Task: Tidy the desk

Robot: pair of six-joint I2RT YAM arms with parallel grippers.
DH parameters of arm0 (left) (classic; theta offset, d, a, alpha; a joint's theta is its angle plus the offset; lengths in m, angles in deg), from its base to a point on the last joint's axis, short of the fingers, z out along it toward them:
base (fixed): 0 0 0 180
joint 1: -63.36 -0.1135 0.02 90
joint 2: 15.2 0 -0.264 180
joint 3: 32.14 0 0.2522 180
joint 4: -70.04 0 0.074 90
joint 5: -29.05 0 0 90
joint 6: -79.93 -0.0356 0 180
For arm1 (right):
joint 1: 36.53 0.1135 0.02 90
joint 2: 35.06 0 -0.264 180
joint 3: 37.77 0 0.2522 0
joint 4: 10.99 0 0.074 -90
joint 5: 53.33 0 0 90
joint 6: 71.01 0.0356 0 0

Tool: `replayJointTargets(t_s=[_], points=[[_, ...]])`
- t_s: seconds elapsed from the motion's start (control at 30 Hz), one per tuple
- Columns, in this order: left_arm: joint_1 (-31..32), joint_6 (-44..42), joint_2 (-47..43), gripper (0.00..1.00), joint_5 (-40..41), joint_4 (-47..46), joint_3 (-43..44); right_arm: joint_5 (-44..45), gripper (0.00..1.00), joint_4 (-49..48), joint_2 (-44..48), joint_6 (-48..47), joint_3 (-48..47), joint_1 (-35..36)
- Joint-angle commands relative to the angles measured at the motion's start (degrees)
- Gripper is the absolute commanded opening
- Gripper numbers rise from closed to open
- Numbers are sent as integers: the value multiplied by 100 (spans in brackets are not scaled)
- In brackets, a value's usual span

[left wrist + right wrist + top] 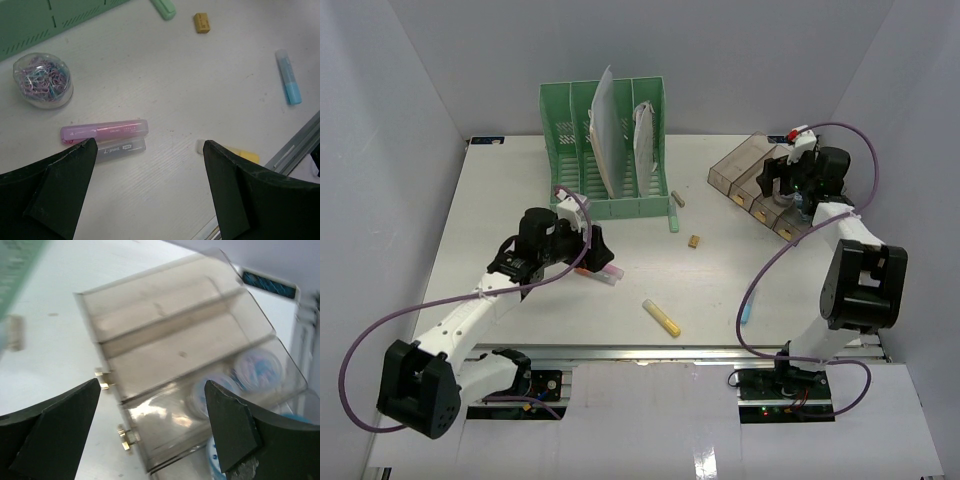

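Note:
The white desk (pixel 740 270) holds scattered items. My left gripper (pixel 594 252) is open and empty, well above the desk (pixel 165 100). In the left wrist view this gripper (pixel 150 150) has a pink pen (pixel 105 131) and a grey pen (pixel 122 149) lying side by side just beyond its left finger. A yellow highlighter (pixel 243 155) lies by its right finger. My right gripper (pixel 782 186) is open and empty above the clear brown compartment tray (pixel 745 165). In the blurred right wrist view this gripper (pixel 152 387) hovers over the tray (pixel 170 355), which holds round tubs (pixel 257 367).
A green file rack (pixel 605 150) with papers stands at the back. A jar of paper clips (pixel 42 80) sits near it. A tan eraser (pixel 693 241), a blue glue stick (pixel 744 313) and the yellow highlighter (pixel 662 318) lie mid-desk. A metal rail (pixel 700 352) runs along the front edge.

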Motion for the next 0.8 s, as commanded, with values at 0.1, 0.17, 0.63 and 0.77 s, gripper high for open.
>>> replayJointTargets(t_s=[0.1, 0.17, 0.63, 0.77], points=[[-69, 606, 1288, 98, 875, 181, 643, -3251, 90, 2133, 1612, -1375, 467, 296], [-70, 703, 1568, 98, 1313, 272, 828, -3528, 90, 2524, 1924, -1685, 717, 380], [-61, 873, 3330, 98, 2816, 162, 1892, -4131, 90, 2717, 3672, -1731, 1792, 393], [-61, 879, 3648, 96, 2875, 144, 2148, -4190, 90, 2710, 3732, -1689, 1837, 393]])
